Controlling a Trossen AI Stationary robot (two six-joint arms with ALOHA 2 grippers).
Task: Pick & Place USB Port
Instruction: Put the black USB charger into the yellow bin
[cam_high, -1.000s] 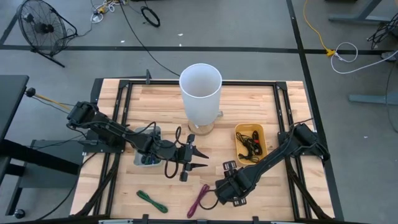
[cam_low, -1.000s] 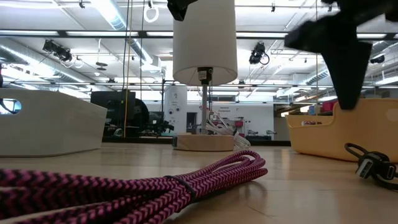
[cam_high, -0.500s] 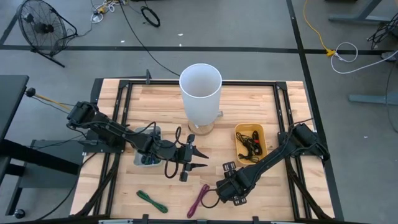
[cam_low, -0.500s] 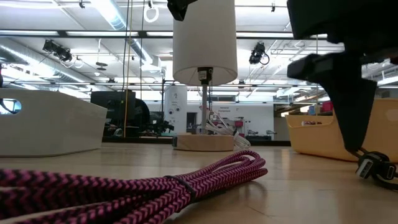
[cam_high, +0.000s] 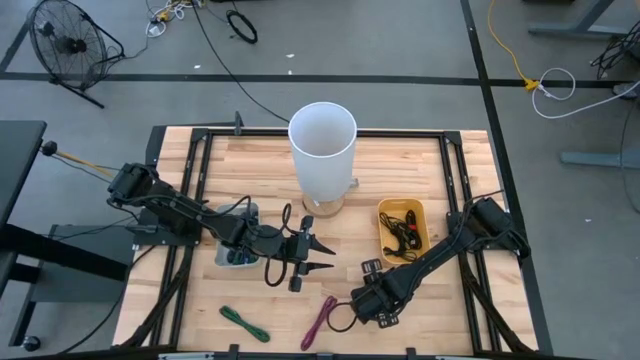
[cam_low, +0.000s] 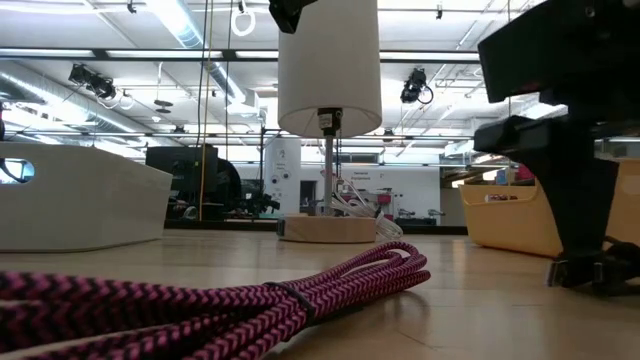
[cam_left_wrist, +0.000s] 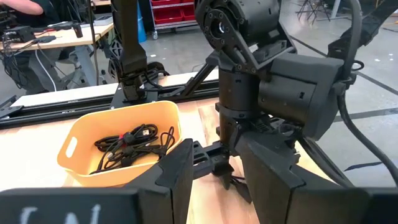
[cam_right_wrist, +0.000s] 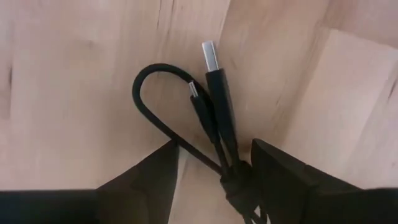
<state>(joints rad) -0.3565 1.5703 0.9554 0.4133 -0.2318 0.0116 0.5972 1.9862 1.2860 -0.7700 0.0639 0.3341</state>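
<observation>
A black USB cable (cam_right_wrist: 214, 102) lies on the wooden table, its silver plug (cam_right_wrist: 210, 53) and a smaller plug (cam_right_wrist: 194, 90) side by side, with a loop beside them. My right gripper (cam_right_wrist: 214, 149) points straight down over it, open, one finger on each side of the cable's bundled part (cam_right_wrist: 237, 177). In the low view its finger (cam_low: 583, 210) reaches down to the cable (cam_low: 600, 272). My left gripper (cam_high: 312, 255) hovers open and empty near the table's middle. My right gripper comes at the cable's bundled part from above with a finger on each side. The cable lies flat on the table. Whether a finger (cam_right_wrist: 286, 177) touches the bundle, I cannot tell.
A yellow bin (cam_high: 385, 228) holding black cables stands just beyond my right gripper. A white lamp (cam_high: 322, 150) stands at the far middle. A pink cable (cam_high: 320, 320) and a green cable (cam_high: 243, 322) lie near the front edge. A pale bin (cam_high: 232, 256) sits under my left arm.
My right gripper has come straight down onto the black cable, from well above the table until its fingers reach the tabletop, without turning. The cable has stayed where it lay.
</observation>
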